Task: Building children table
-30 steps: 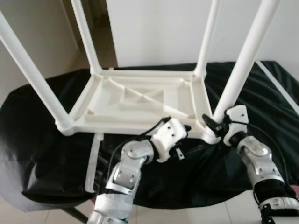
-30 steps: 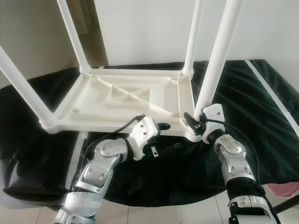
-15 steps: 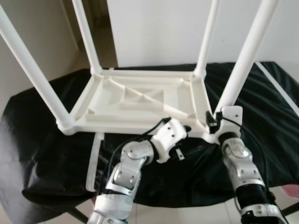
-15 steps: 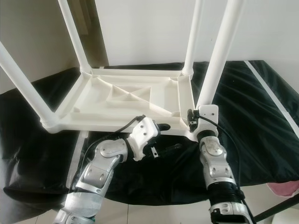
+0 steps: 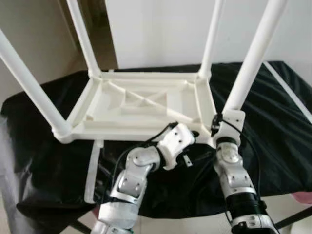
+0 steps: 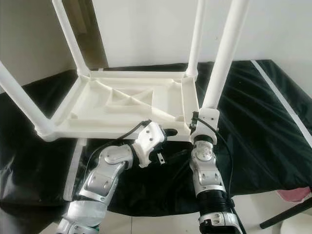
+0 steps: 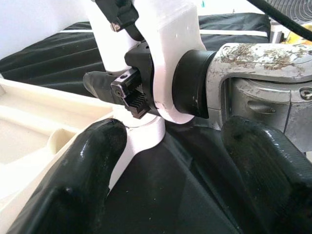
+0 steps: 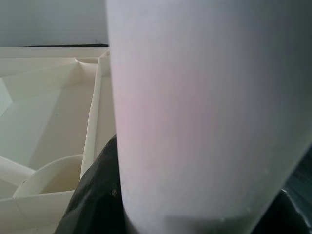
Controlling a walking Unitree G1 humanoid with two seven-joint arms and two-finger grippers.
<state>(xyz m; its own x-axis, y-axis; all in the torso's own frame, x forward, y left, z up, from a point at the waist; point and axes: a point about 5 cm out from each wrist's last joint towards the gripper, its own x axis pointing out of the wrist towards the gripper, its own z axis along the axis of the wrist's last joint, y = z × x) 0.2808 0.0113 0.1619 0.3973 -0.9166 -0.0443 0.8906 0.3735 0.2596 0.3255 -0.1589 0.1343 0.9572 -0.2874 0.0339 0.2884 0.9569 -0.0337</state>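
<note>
Now table leg (image 8: 204, 112) betw. R fingers (image 8: 92, 195)

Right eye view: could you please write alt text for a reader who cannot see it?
A white children's table lies upside down on a black cloth, four legs pointing up. The right hand is at the base of the nearest right leg; the left hand rests by the table's near edge.

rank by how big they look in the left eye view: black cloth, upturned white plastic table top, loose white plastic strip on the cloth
1. Black cloth
2. Upturned white plastic table top
3. Loose white plastic strip, clearly the smallest
</note>
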